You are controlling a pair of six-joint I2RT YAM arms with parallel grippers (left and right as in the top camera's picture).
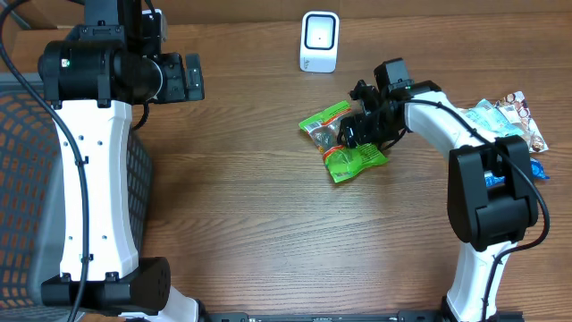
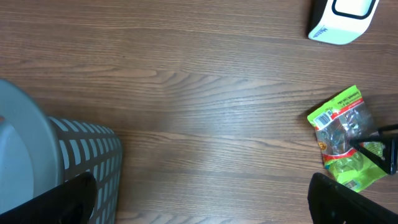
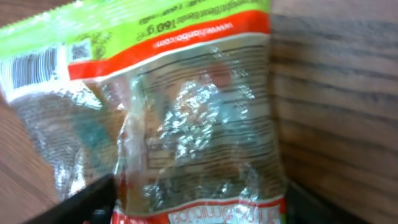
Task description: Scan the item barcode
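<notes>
Close the right hand [image 1: 355, 134] on the green packet [image 1: 347, 154], lying near the bench's [image 1: 250, 206] middle before the white scanner [image 1: 319, 41]; cannot tell whether gripped or only straddled. Keep barcode [image 3: 31, 70] uncovered, facing the scanner. Leave left hand [image 1: 191, 79] wide open, empty.

Snack packet [image 1: 354, 162] lime green, orange band; scanner [image 1: 319, 42] white; table [image 1: 250, 188] brown woodgrain; basket [image 1: 22, 143] grey mesh.

Overhead stares down at a slant at the table [image 1: 250, 206]. Left wrist hangs high, green snack packet [image 2: 345, 140] at right edge, shared with overhead. Right wrist sits tight on that packet, filling the frame.
</notes>
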